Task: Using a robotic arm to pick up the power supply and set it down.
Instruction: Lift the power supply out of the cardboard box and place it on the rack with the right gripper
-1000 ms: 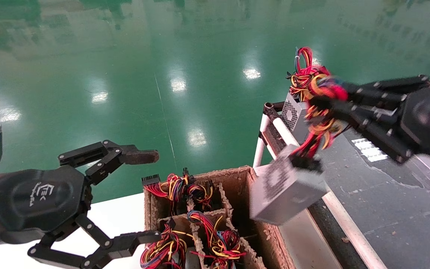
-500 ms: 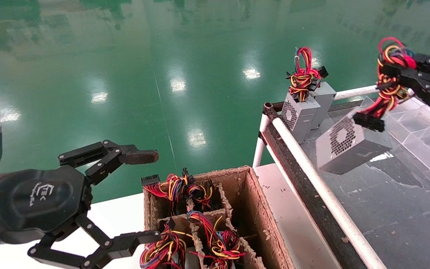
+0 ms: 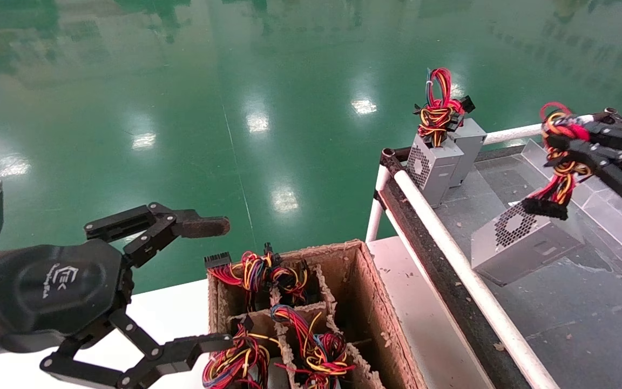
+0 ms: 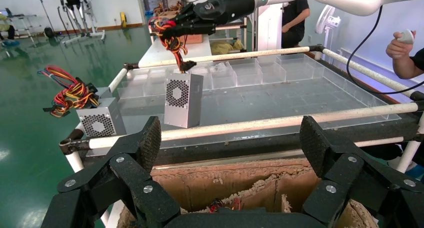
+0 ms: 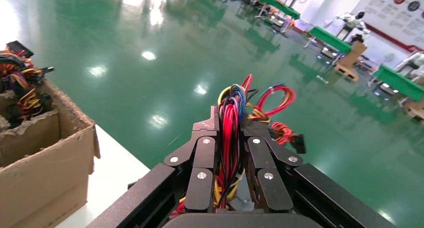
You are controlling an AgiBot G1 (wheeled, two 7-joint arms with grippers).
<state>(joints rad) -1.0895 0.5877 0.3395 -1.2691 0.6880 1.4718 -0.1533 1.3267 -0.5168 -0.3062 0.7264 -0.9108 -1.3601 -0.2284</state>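
1. Power supply (image 3: 527, 243): small light-grey metal box with a perforated vent grille, hanging by its bundle of red, yellow and black wires (image 3: 559, 162). It is tilted, over or just at the dark transparent tray surface (image 3: 586, 324), near the white-padded rail (image 3: 451, 243) on the tray's box-side edge. Whether its lower edge touches cannot be told.
2. Right gripper (image 3: 562, 143): black robotic arm with linkage fingers, clamped narrow on the wire bundle only, not on the casing; the right wrist view shows wires squeezed between the fingers (image 5: 200, 158).
3. Risk: wires may slip through the fingers, dropping the box early. Released tilted, it would likely topple, perhaps toward the rail.
4. Risk: a loose black connector (image 3: 546, 208) may snag a finger on release and drag the box.
5. Two more grey supplies (image 3: 443, 156) stand at the tray's far corner, close together.
6. Brown cardboard divider box (image 3: 365, 302) holds further wire bundles.
7. Left gripper (image 3: 203, 283): black, spread wide, parked beside the cardboard box.
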